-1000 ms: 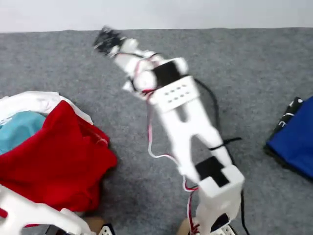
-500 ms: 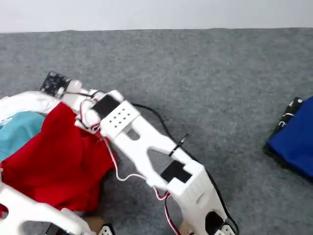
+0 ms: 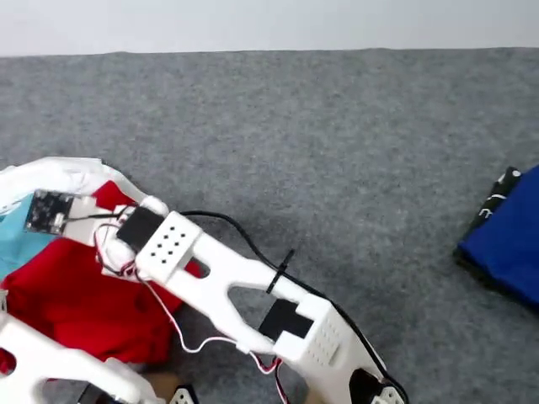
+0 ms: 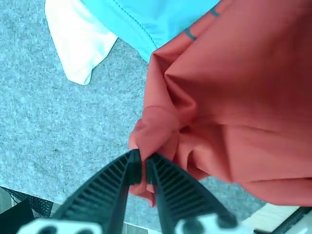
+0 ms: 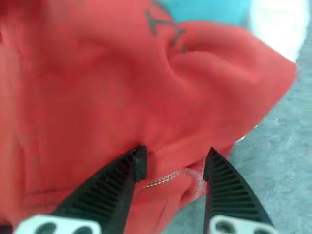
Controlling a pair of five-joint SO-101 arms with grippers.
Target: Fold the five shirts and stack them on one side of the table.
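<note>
The grey table dominates my overhead feed. The red shirt (image 3: 72, 299) lies heaped at the left side of the grey table (image 3: 337, 143), overlapping a teal shirt (image 3: 10, 248) and a white shirt (image 3: 63, 172). A blue shirt (image 3: 509, 244) sits well apart at the right edge. My right arm (image 3: 219, 278) stretches across the grey surface to the heap, and my left arm (image 3: 50, 362) shows at the near left corner.

On the left wrist camera, my left gripper (image 4: 141, 163) is pinched tight on a bunched fold of the red shirt, with teal and white cloth beyond.

On the right wrist camera, my right gripper (image 5: 175, 158) is partly open, its jaws either side of the red shirt's stitched hem.
</note>
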